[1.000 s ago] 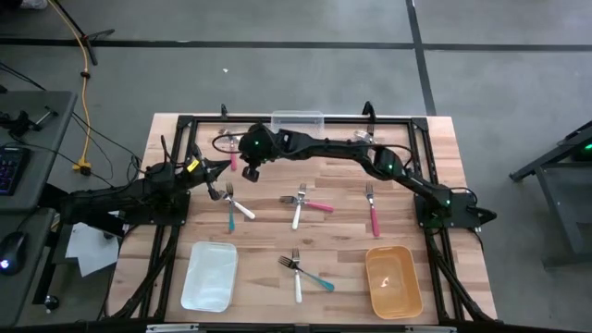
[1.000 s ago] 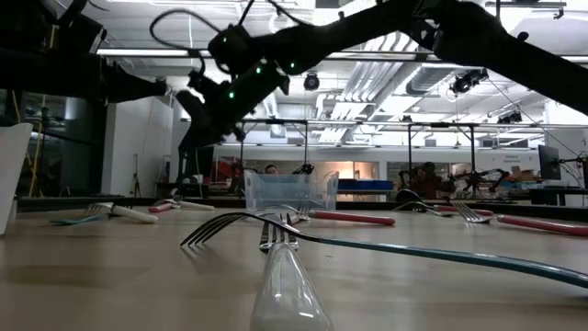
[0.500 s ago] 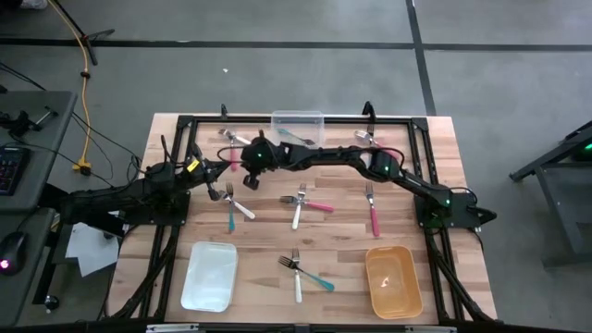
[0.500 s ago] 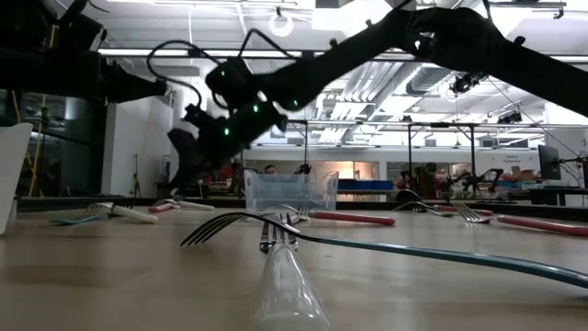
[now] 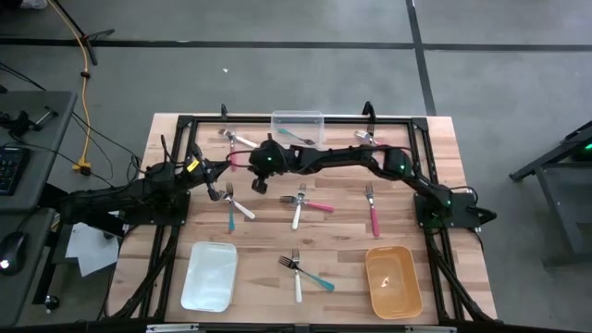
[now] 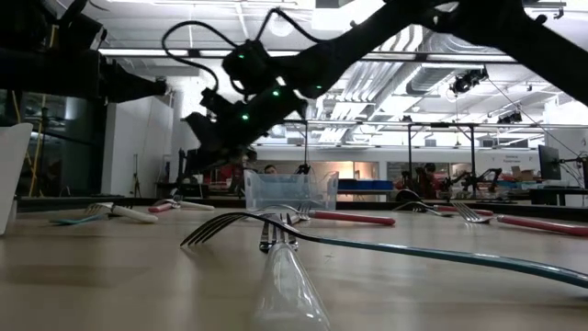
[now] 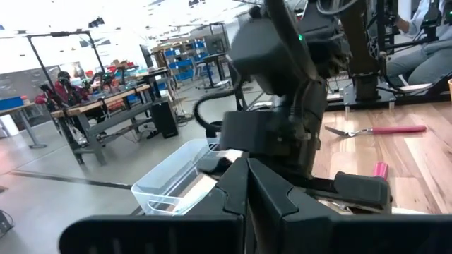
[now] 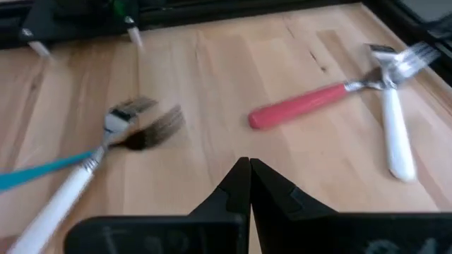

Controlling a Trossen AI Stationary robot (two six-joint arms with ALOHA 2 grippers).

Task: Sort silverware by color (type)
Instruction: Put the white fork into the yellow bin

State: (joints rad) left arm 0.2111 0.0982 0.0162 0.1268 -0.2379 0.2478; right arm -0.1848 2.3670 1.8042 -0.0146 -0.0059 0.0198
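Silverware (image 5: pixel 298 207) lies scattered in crossed pairs across the wooden table (image 5: pixel 342 245), all but a teal fork outside the clear bin (image 5: pixel 297 122) at the far edge: a teal and white pair to the bin's near left, a white and pink pair straight in front of it, more farther toward the white tray (image 5: pixel 210 276) and orange tray (image 5: pixel 390 281). The right gripper (image 5: pixel 260 184) hangs pinched closed and empty above the table just in front of the bin. The left gripper (image 5: pixel 215 192), also closed on nothing, waits off to the bin's left.

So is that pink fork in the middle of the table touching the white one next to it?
Touching. In the right wrist view the pink-handled fork and the white-handled fork cross at their metal necks, one lying over the other.
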